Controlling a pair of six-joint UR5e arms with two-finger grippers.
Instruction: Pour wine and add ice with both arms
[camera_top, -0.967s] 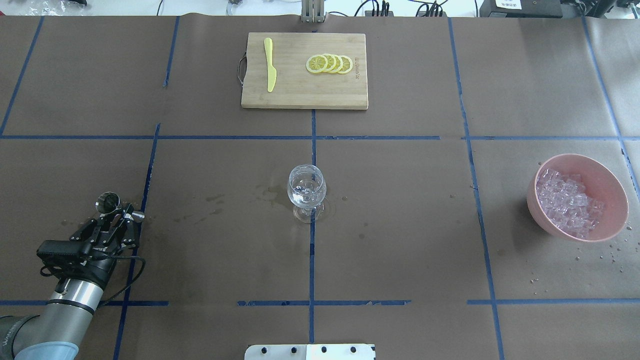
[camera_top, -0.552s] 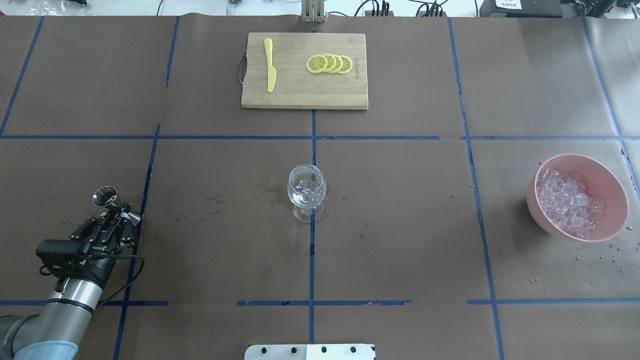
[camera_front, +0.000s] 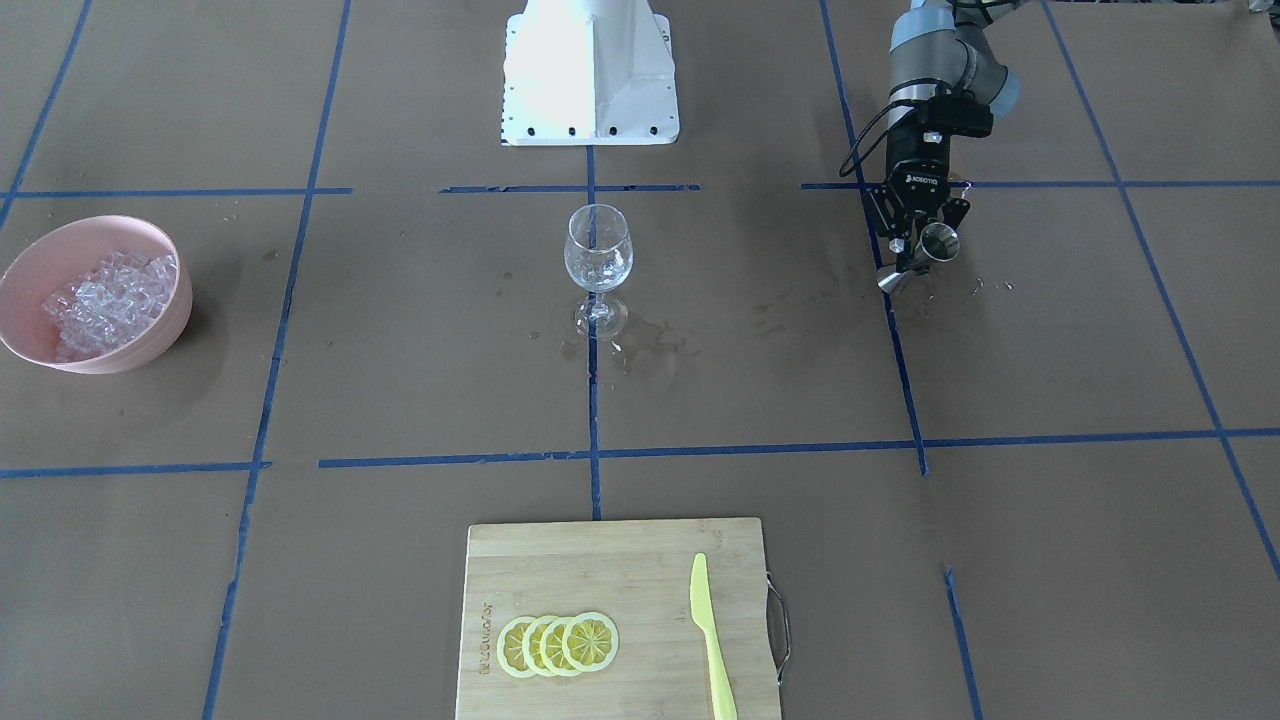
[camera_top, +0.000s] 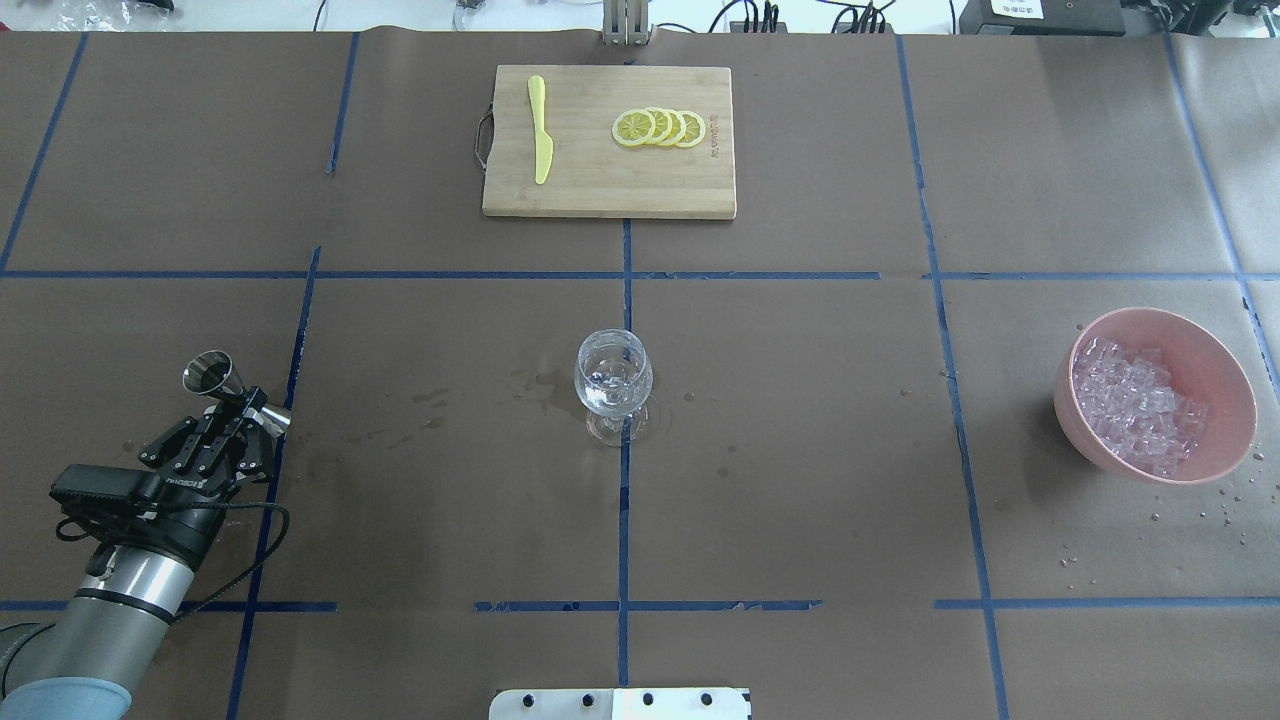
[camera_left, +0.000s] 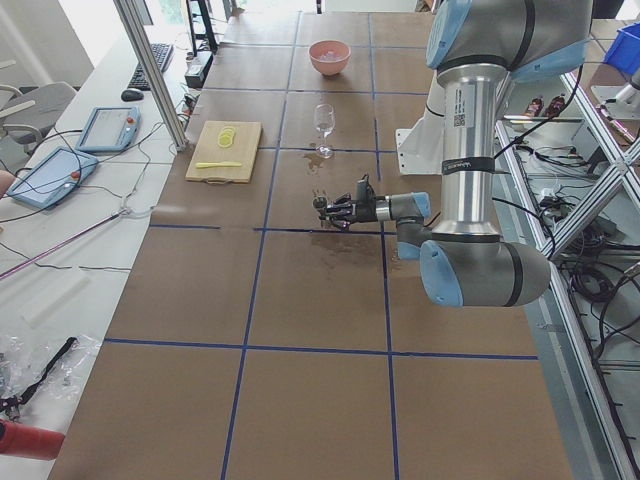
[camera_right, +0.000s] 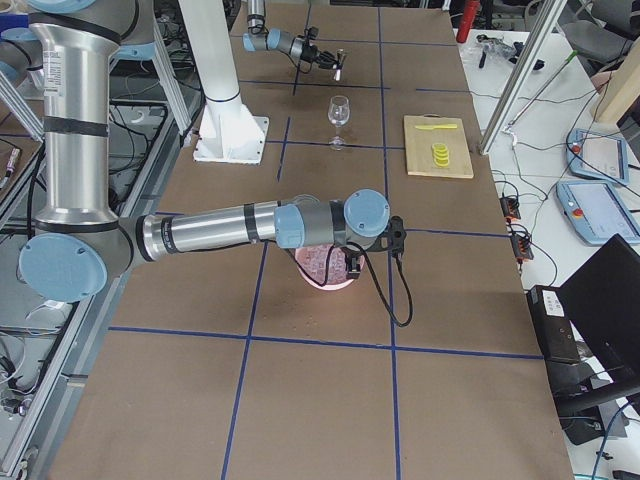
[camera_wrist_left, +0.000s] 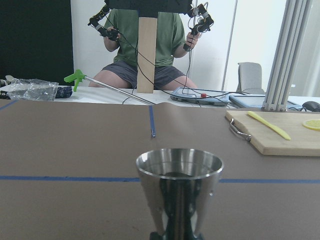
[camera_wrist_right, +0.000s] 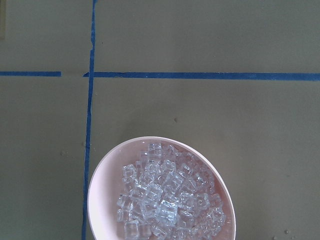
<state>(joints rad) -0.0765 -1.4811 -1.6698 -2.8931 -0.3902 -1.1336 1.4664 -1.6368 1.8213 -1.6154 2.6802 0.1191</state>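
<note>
One jigger (camera_top: 232, 392) is clamped in the left hand (camera_top: 240, 418), well apart from the wine glass (camera_top: 613, 380); pouring step, carrying over is needed next.

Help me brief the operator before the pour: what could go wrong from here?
1. The left gripper pinches the steel jigger at its narrow waist, far from the wine glass; on the carry its contents may slosh out.
2. The glass stands on a wet patch; a nudge from the jigger's rim could slide or tip it.
3. The ice is heaped in the pink bowl; wet cubes may slip from a grip.
</note>
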